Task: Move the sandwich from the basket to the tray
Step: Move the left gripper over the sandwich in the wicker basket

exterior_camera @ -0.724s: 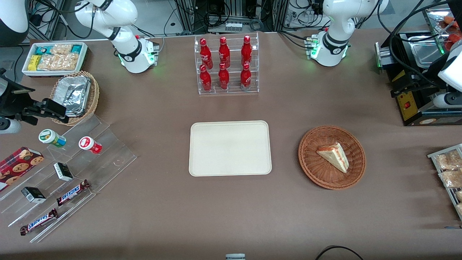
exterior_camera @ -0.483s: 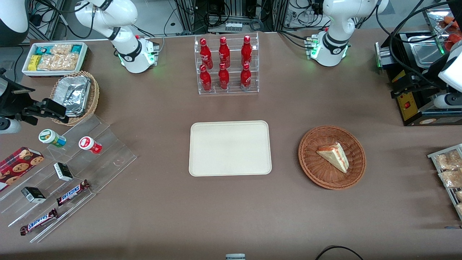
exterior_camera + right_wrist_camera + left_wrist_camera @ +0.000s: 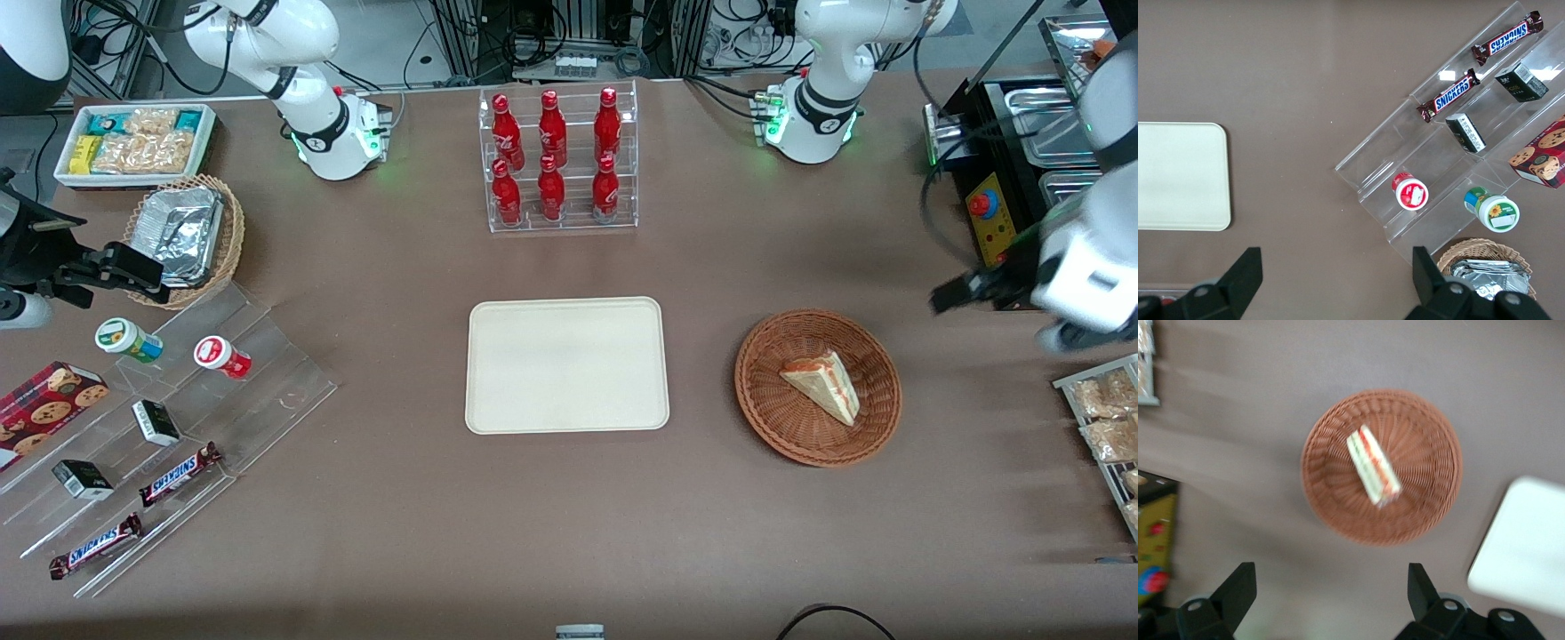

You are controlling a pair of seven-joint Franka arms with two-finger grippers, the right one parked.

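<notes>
The sandwich [image 3: 822, 384], a pale triangular wedge with red and green filling, lies in the round reddish-brown wicker basket [image 3: 782, 422]. The cream tray [image 3: 566, 364] lies bare beside the basket, toward the parked arm's end. My left gripper [image 3: 953, 296] hangs above the table, a little off the basket's rim toward the working arm's end and farther from the front camera. It is open and empty. In the left wrist view the gripper [image 3: 1330, 588] has its fingers wide apart, with the sandwich [image 3: 1373, 463], the basket [image 3: 1421, 447] and a tray corner [image 3: 1528, 547] below.
A clear rack of red bottles [image 3: 556, 160] stands farther back than the tray. A black machine with a red button [image 3: 987, 209] and a rack of bagged snacks [image 3: 1107, 418] flank the gripper. Acrylic steps with candy bars [image 3: 178, 476] lie toward the parked arm's end.
My left arm has swung in from the working arm's end toward the basket, and its gripper now shows in the front view. Sandwich, basket and tray have not moved.
</notes>
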